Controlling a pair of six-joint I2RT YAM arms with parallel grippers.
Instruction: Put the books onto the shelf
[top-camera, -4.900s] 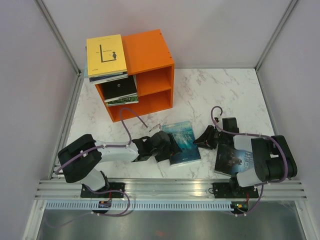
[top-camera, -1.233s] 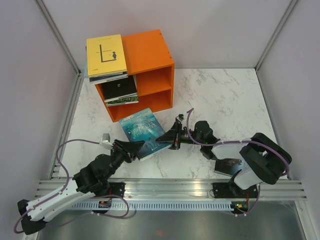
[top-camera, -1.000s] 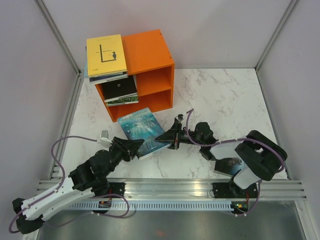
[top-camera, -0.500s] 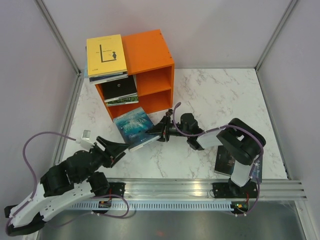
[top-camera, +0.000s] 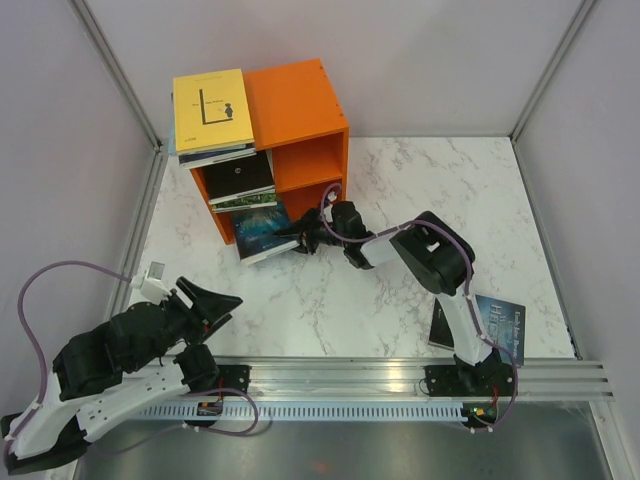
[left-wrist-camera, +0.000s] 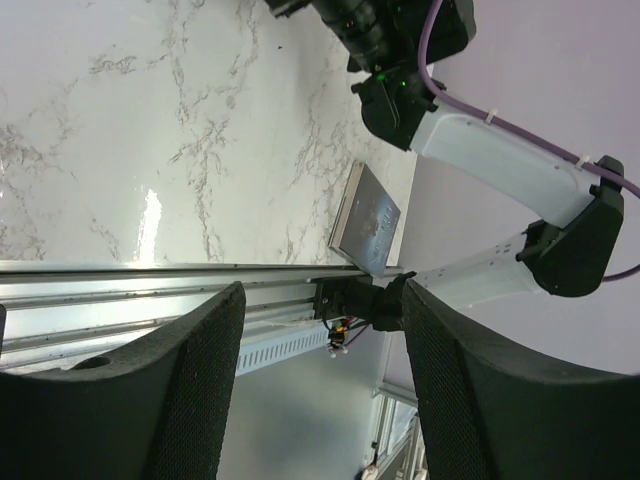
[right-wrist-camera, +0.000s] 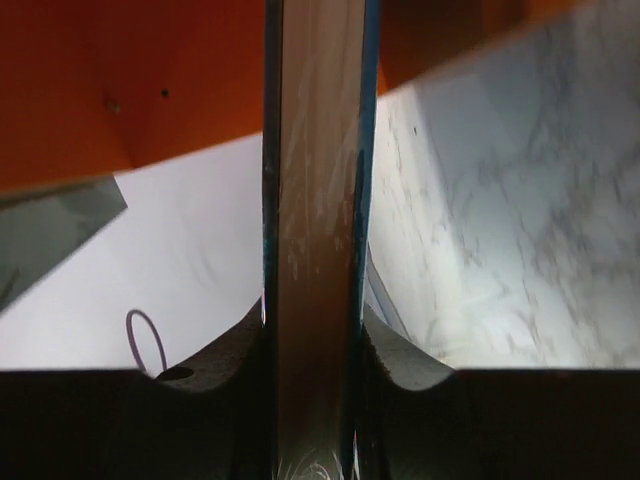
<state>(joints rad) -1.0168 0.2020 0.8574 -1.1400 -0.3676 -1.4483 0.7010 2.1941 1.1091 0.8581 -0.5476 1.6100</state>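
The right gripper (top-camera: 305, 243) is clamped on the edge of the teal-blue book (top-camera: 262, 228), the jaws pinching it squarely. The book hangs tilted at the mouth of the lower compartment of the orange shelf (top-camera: 298, 100). A clean finish would be to level the book and slide it straight in — releasing only once it rests. The left gripper (top-camera: 222, 308) stands open and empty — well apart.

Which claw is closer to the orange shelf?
Right. The right gripper is at the lower opening of the orange shelf, shut on a teal-blue book; the left gripper is open, far off near the front rail.
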